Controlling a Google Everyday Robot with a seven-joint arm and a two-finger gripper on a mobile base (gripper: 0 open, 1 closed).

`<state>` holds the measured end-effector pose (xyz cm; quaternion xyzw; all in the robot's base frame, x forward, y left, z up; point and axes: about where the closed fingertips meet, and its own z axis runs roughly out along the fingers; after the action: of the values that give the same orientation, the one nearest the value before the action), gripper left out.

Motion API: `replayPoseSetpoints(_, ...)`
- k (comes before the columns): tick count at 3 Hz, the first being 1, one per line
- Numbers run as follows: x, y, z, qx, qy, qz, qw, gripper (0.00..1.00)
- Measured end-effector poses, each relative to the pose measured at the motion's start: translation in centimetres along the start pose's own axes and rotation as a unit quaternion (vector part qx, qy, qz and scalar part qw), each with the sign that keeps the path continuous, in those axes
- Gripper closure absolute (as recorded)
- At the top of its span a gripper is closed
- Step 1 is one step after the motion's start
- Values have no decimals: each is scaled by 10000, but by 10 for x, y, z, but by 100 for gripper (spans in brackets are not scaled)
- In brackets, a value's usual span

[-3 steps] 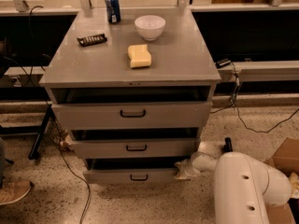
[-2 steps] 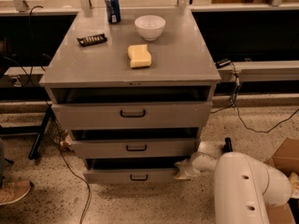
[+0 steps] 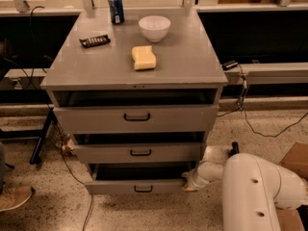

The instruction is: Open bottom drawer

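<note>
gripper [image 3: 188, 182] at bottom drawer [image 3: 125, 188] (right end)

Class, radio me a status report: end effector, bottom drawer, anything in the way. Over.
End effector low, at right end of bottom drawer. Drawer partly out, loop handle ungrasped. Floor cable near left front corner.

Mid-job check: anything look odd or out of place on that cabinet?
Nothing is spilled or damaged. One oddity: the gripper sits at the right end of the bottom drawer, away from its handle. The drawer stands partly out, with a dark gap above it.
</note>
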<state>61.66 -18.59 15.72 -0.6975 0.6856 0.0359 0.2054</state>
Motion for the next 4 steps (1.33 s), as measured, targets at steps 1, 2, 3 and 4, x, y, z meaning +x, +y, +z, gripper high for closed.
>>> replayPoseSetpoints(1, 0, 0, 0, 0, 0, 0, 10000, 100)
replayPoseSetpoints(2, 1, 14, -5, -39, 6, 93, 9999, 100)
replayPoseSetpoints(3, 1, 14, -5, -39, 6, 93, 9999, 81)
replayPoseSetpoints(4, 0, 15, -3, -51, 1, 94, 9999, 58)
